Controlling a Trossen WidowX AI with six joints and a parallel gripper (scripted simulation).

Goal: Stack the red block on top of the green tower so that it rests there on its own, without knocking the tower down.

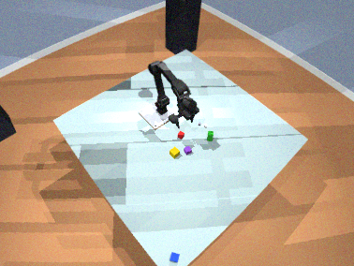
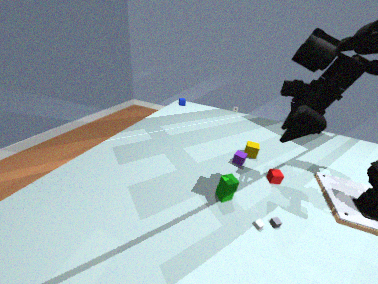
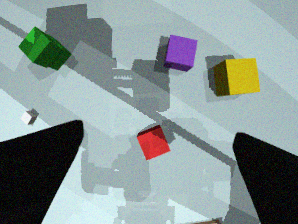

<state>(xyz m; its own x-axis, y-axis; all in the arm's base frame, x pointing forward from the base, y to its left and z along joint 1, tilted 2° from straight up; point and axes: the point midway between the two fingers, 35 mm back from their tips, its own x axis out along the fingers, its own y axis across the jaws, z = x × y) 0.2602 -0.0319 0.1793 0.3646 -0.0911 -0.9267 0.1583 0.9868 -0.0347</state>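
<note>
Floor: orange-brown wood planks [image 1: 56,187] with darker patches, edged by a pale skirting strip [image 1: 70,43] where it meets the walls. Walls [image 2: 65,55] plain blue-grey, slightly grainy, with a vertical corner visible in exterior view. Bench [image 1: 154,197] is a pale blue-white square slab set diagonally on the floor, crossed by thin dark lines and blocky grey shadow patches. Dark pillar [image 1: 183,23] stands at the far corner of the bench. Another dark object [image 1: 5,123] is cut off at the left edge. Light is hard.
</note>
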